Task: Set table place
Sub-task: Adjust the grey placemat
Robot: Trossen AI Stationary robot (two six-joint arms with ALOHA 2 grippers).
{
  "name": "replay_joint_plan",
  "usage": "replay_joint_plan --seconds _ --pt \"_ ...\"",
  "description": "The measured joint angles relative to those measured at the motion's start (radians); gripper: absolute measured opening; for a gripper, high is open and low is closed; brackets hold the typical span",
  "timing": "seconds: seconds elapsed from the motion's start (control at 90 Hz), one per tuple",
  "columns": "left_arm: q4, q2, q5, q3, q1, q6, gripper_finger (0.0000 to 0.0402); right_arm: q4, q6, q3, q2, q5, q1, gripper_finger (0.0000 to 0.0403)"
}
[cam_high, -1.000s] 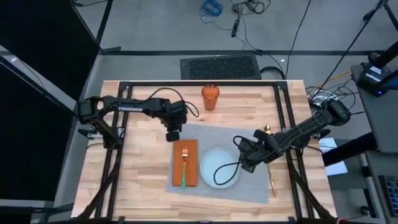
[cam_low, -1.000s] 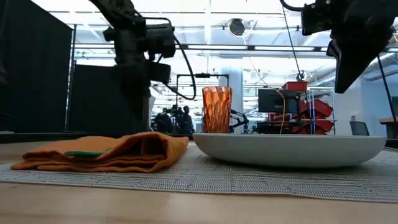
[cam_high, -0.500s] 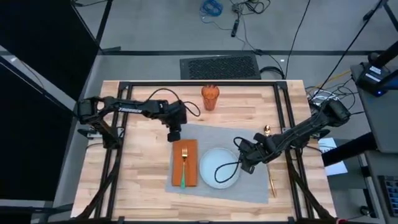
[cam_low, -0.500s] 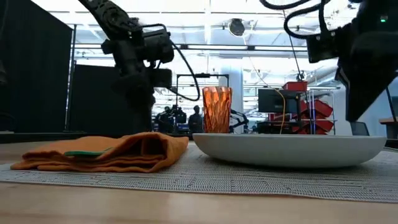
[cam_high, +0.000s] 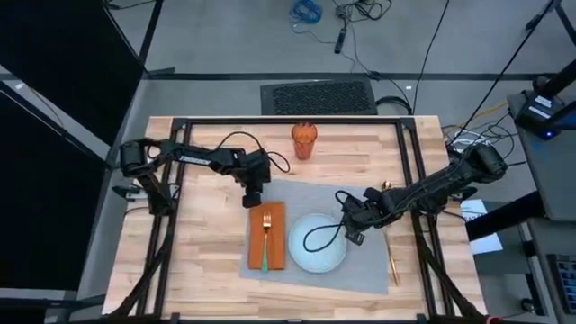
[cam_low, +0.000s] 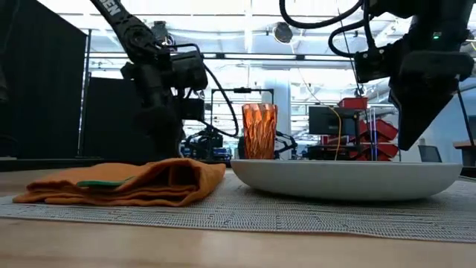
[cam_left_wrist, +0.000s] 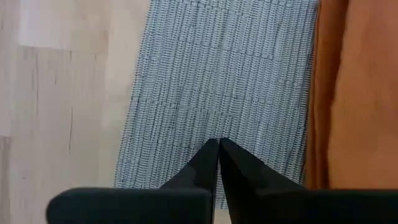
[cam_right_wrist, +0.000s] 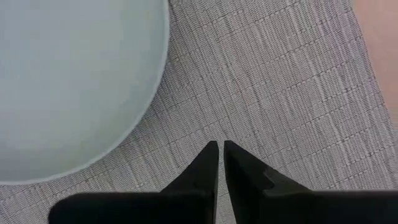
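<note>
a grey placemat (cam_high: 360, 202) is lying on the wooden table (cam_high: 207, 270), carrying a pale-blue plate (cam_high: 317, 247) beside a folded orange napkin (cam_high: 276, 236) with a green-handled fork (cam_high: 266, 239) on top. an orange cup (cam_high: 304, 140) is standing on the bare wood near the far edge, well apart from the mat. 2 gold pieces of cutlery (cam_high: 392, 256) are lying along the mat's right edge. the left gripper (cam_high: 254, 200) is hanging over the mat's far left corner, fingers (cam_left_wrist: 205, 168) pressed together and holding nothing. the right gripper (cam_high: 351, 236) is hovering just beside the plate's right rim, fingers (cam_right_wrist: 205, 168) likewise closed and empty. white lettering ending in "EN" is showing on the left arm.
</note>
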Motion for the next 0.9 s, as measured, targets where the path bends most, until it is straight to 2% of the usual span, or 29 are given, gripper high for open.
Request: replay_joint_plan --seconds 0.167,0.433,0.9 --pt "-0.052 0.001 -0.004 -0.006 0.006 0.022 0.0003 0.032 -0.012 -0.022 0.0 -0.021 -0.027 0.0011" --pt "-0.024 -0.005 -0.015 -0.068 0.007 0.032 0.0003 0.065 -0.043 -0.032 0.0 -0.037 -0.059 0.0011" --pt "-0.07 -0.005 -0.04 -0.07 0.05 0.111 0.0003 0.092 -0.096 -0.033 0.0 -0.076 -0.116 0.0011"
